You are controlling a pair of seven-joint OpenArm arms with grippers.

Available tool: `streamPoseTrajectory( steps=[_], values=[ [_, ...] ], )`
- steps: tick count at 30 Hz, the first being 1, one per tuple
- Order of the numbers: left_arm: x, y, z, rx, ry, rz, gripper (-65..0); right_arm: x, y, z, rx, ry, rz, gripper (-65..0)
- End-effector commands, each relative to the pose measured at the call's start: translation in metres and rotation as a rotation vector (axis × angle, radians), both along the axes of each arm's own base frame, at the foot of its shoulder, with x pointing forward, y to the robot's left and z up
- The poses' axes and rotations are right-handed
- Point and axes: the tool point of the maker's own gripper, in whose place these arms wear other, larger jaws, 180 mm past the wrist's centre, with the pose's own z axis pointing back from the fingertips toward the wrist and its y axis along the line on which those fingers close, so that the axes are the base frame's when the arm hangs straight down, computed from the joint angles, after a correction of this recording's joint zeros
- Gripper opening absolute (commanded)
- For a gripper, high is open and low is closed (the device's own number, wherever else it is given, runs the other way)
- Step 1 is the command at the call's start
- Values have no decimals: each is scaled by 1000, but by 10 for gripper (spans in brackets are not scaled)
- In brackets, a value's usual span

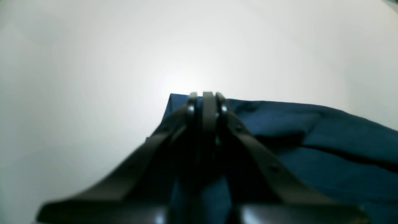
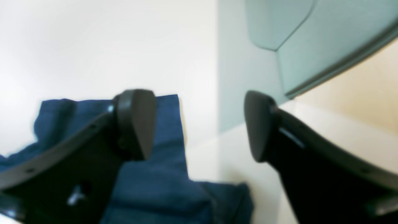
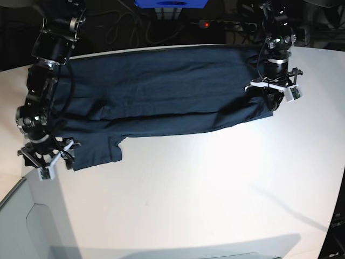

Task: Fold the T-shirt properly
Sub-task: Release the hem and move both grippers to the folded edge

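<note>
Power strip [image 3: 223,24] and cables [image 3: 129,27] lie behind T-shirt [image 3: 161,89].

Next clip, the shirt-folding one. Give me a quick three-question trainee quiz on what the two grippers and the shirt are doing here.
1. True or false: the right gripper has its jaws wide apart.
2. Which gripper is shut at an edge of the T-shirt? A) left gripper B) right gripper C) neither
3. Fill in: the shirt lies spread across the white ____.

Key: 1 true; 2 A; 3 table
</note>
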Motion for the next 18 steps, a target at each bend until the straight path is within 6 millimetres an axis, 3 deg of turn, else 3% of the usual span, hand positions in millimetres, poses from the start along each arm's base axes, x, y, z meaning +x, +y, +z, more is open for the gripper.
streamPoseTrajectory(
  steps=[1, 9, 14, 16, 18],
  values=[
    [4, 2, 11, 14, -41, -2, -650, 11, -1, 8, 8, -19, 4, -166],
    [4, 4, 13, 17, -44, 3, -650, 21, 0, -48, 112, 144, -26, -136],
    [5, 4, 13, 17, -47, 3, -650, 22, 1, -58, 132, 180, -28, -140],
    [5, 4, 13, 17, -47, 3, -650, 21, 1, -60, 132, 184, -27, -159],
    [6, 4, 14, 19, -48, 4, -650, 20, 2, -62, 131, 190, -27, -229]
  ],
)
